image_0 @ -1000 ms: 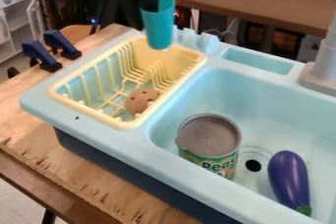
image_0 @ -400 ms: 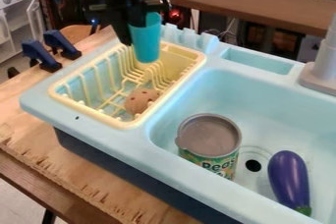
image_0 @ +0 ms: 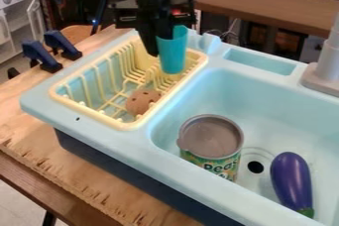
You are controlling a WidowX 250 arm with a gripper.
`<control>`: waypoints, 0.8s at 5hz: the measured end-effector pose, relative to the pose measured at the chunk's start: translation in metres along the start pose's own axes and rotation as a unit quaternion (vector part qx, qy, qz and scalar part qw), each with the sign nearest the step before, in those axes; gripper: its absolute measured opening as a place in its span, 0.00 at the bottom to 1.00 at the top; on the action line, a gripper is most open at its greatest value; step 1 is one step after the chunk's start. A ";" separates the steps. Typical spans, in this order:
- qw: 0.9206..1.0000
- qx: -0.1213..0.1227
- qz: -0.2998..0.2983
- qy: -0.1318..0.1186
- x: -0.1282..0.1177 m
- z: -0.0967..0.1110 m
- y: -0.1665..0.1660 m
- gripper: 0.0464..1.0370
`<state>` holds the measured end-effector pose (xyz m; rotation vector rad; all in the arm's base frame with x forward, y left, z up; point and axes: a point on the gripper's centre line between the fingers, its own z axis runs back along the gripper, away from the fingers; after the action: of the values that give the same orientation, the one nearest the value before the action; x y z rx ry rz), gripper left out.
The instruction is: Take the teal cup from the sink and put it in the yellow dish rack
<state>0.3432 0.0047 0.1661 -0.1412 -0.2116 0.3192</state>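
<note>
Camera view, black tool (image_0: 159, 45) clamped on teal cup (image_0: 173, 54), cup over rear part of yellow rack (image_0: 100, 116), brown ball (image_0: 141, 102) inside rack, can (image_0: 210, 143) and purple eggplant (image_0: 291, 181) in sink basin (image_0: 271, 103).

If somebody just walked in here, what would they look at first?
Probably the bright teal cup in the black gripper, up over the back of the yellow rack. Next, maybe the shiny purple eggplant in the light blue sink, to the right of the big can.
</note>
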 end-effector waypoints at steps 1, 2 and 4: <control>1.000 0.006 0.002 0.012 0.003 -0.009 -0.001 0.10; 0.999 0.038 0.017 0.031 0.003 -0.006 0.002 0.10; 0.999 0.023 0.019 0.017 0.007 -0.012 0.003 0.10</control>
<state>0.3516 0.0083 0.1554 -0.1052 -0.1685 0.3593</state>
